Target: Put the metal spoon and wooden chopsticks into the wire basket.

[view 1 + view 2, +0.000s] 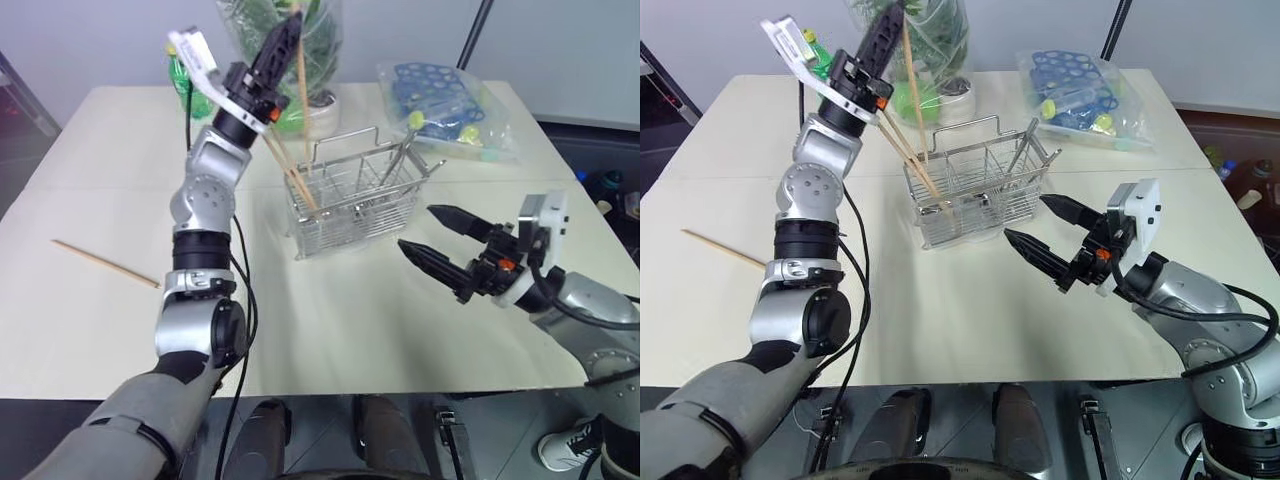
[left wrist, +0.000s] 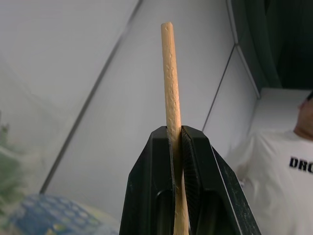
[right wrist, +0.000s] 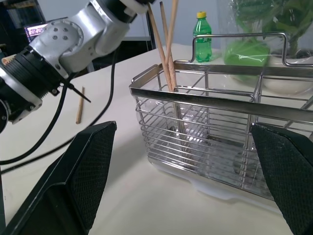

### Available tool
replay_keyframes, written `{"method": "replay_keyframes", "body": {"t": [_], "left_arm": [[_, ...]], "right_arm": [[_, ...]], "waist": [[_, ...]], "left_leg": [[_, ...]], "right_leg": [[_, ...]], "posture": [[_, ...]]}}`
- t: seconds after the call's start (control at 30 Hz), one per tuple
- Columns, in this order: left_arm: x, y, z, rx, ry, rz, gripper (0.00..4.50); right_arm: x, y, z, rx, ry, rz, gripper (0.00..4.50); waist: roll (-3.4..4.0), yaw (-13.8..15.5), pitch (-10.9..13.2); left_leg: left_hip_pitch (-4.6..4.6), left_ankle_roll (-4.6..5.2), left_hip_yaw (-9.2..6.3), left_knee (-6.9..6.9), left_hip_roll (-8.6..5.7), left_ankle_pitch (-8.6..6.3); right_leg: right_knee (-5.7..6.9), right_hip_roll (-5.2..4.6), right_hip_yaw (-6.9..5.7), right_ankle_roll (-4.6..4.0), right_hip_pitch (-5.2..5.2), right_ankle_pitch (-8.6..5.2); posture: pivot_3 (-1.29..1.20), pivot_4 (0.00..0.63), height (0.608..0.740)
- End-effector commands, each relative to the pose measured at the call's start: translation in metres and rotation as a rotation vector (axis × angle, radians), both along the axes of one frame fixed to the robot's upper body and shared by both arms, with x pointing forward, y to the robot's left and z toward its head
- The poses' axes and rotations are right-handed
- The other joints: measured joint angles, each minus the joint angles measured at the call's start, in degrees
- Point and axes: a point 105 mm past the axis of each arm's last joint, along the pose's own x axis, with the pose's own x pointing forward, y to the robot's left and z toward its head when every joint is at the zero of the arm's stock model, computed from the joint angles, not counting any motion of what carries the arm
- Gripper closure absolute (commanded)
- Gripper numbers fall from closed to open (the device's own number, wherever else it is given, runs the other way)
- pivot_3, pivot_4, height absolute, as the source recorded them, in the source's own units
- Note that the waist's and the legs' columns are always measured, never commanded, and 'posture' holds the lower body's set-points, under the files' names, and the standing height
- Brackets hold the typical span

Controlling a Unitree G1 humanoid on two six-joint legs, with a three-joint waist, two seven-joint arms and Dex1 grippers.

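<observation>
Currently the left gripper [image 1: 283,40] is raised above the basket's [image 1: 352,200] left end, jaws pressed together on one chopstick [image 1: 301,75] that hangs nearly upright, its lower end down inside the basket's left compartment. The left wrist view confirms the pinch: the stick [image 2: 172,93] sits clamped between the two black fingers [image 2: 151,191] with its tip standing clear above them. Two more chopsticks [image 1: 290,172] already lean in that same left compartment, tilted away from the basket toward its left. One further chopstick [image 1: 105,263] lies flat on the table [image 1: 330,330], well apart from the basket on its left side. A spoon [image 1: 392,160] stands tilted in the basket's right part; exact compartment cannot be told. The right gripper [image 1: 438,238] hovers just right of and in front of the basket, jaws spread wide, holding nothing, fingers pointing at the basket wall. Behind the basket: a bagged plant [image 1: 310,50], a green bottle [image 1: 182,75], and a bag of blue trays [image 1: 440,105] toward its right rear.
</observation>
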Motion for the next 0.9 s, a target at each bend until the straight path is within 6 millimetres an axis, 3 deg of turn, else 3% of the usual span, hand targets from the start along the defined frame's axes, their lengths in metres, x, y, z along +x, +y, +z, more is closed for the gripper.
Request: {"method": "replay_keyframes", "body": {"t": [0.03, 0.2, 0.9], "left_arm": [[-0.012, -0.006, 0.007, 0.047, -0.072, -0.013, 4.43], [-0.018, -0.016, -0.006, 0.132, -0.093, -0.01, 4.43], [-0.028, -0.02, -0.018, 0.236, -0.162, 0.113, 4.43]], "right_arm": [[-0.005, 0.004, 0.01, 0.007, -0.056, 0.012, 0.0], [-0.004, 0.005, 0.012, 0.012, -0.061, 0.013, 0.0], [0.004, 0.012, 0.016, 0.035, -0.077, 0.017, 0.0]], "waist": [[0.0, 0.0, 0.0], [0.0, 0.18, 0.0], [0.01, 0.15, 0.0]], "left_leg": [[0.0, 0.0, 0.0, 0.0, 0.0, 0.0], [-0.01, 0.0, 0.0, 0.01, 0.0, 0.0], [0.0, 0.0, -0.01, 0.01, 0.0, 0.0]], "right_leg": [[0.0, 0.0, 0.0, 0.0, 0.0, 0.0], [0.0, 0.0, 0.0, 0.0, 0.02, 0.0], [0.0, 0.0, 0.0, 0.0, 0.02, 0.0]], "posture": [[0.0, 0.15, 0.74], [0.0, 0.15, 0.74], [0.0, 0.15, 0.74]]}}
